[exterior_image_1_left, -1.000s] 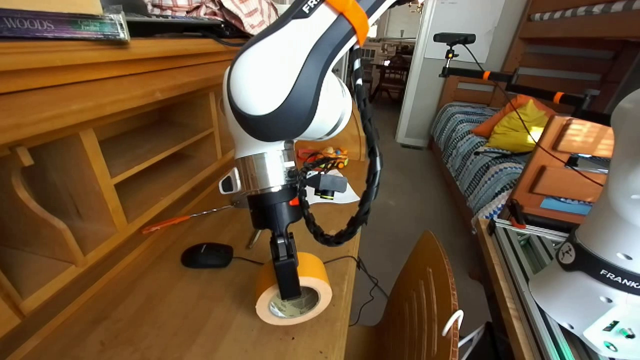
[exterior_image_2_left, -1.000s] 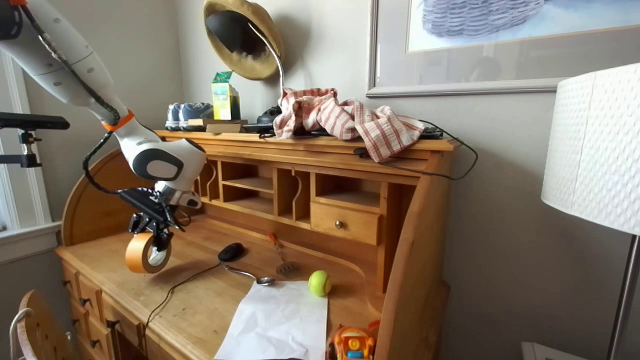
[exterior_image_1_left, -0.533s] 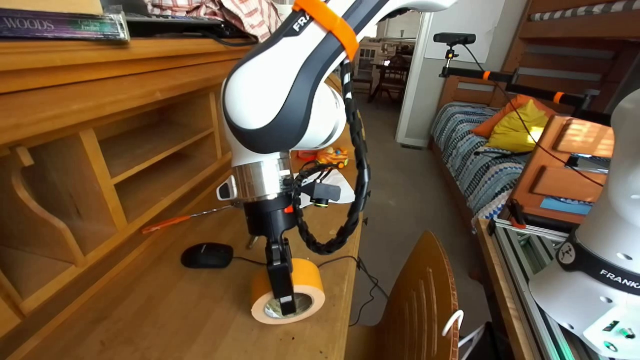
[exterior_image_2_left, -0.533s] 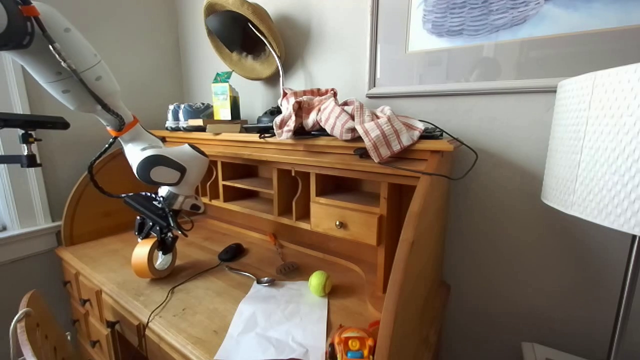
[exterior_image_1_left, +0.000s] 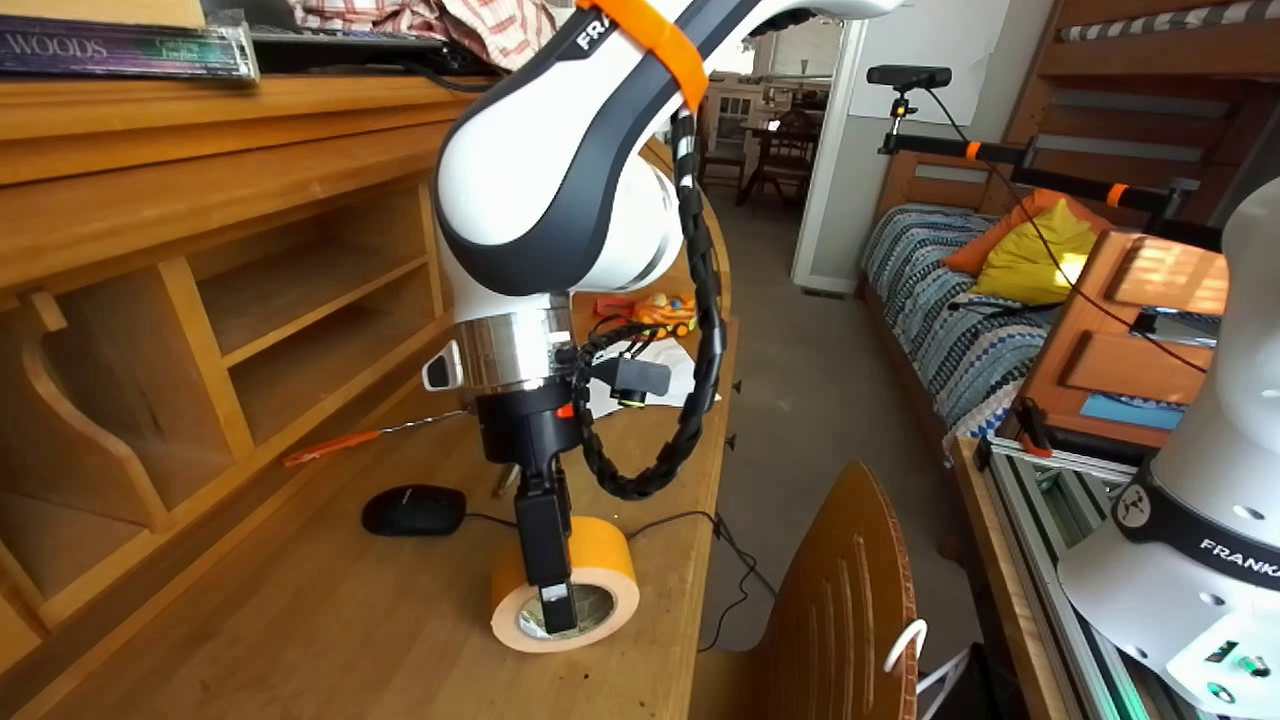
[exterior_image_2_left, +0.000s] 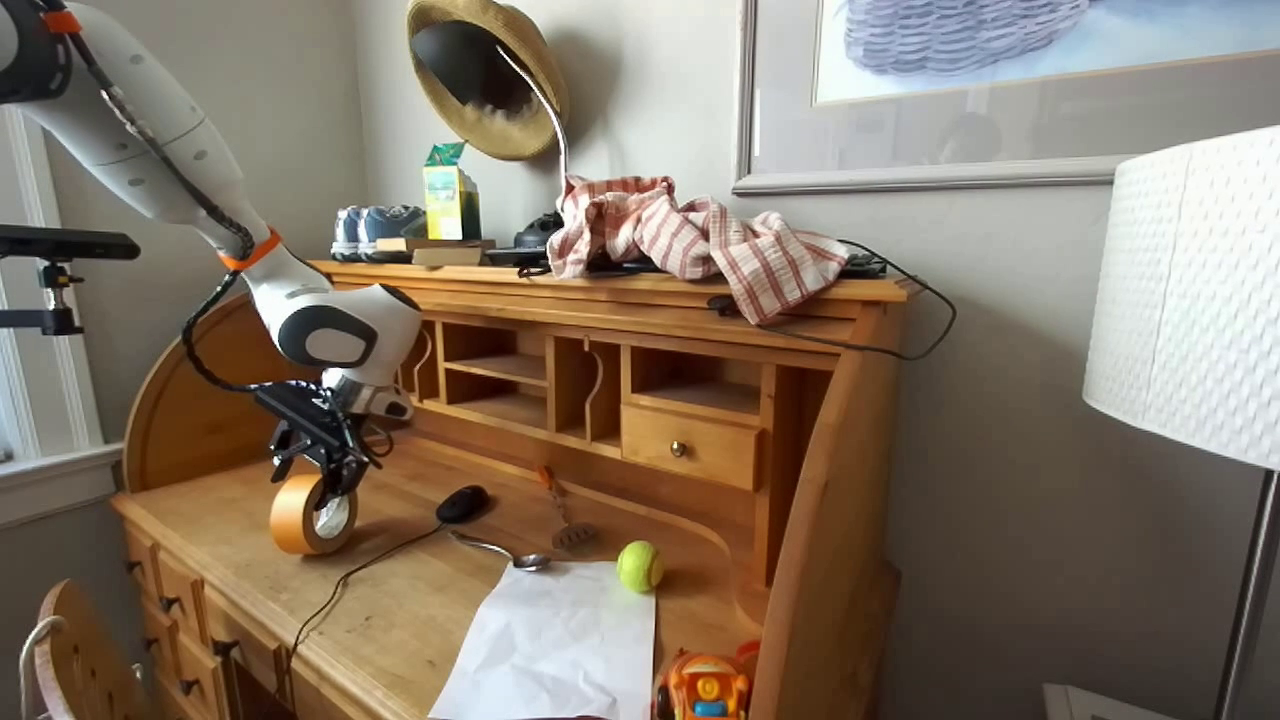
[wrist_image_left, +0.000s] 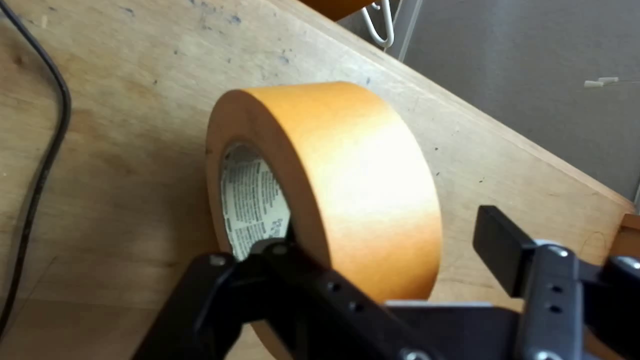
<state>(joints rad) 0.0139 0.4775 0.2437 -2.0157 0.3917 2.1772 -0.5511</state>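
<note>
From my end the gripper (wrist_image_left: 387, 245) reads as spread wide, with nothing pinched in it. It straddles an orange roll of tape (wrist_image_left: 370, 190) across its width — one finger (exterior_image_1_left: 557, 605) down at the side with the hole, overlapping the opening, the other finger (wrist_image_left: 500, 250) well apart from the opposite side. (Whether the finger at the hole touches the roll, I can't tell.) The roll stands on its curved edge on the wooden desk (exterior_image_2_left: 400, 640), near the front edge and the chair (exterior_image_1_left: 845, 600); I can see printed lettering inside its core.

A black mouse (exterior_image_1_left: 414, 510) lies near the roll, its cord (wrist_image_left: 62, 95) running to the desk's front edge. Further along, in an exterior view, I have a metal spoon (exterior_image_2_left: 531, 562) with its bowl just beside a sheet of white paper (exterior_image_2_left: 560, 645), an orange-handled spatula (exterior_image_2_left: 573, 536) close to the spoon, and a tennis ball (exterior_image_2_left: 640, 567) at a corner of the sheet. An orange toy vehicle (exterior_image_2_left: 705, 685) sits near the desk's side panel. Up top there's a red-and-white checked cloth (exterior_image_2_left: 690, 235) — rumpled, one end hanging over the edge.
</note>
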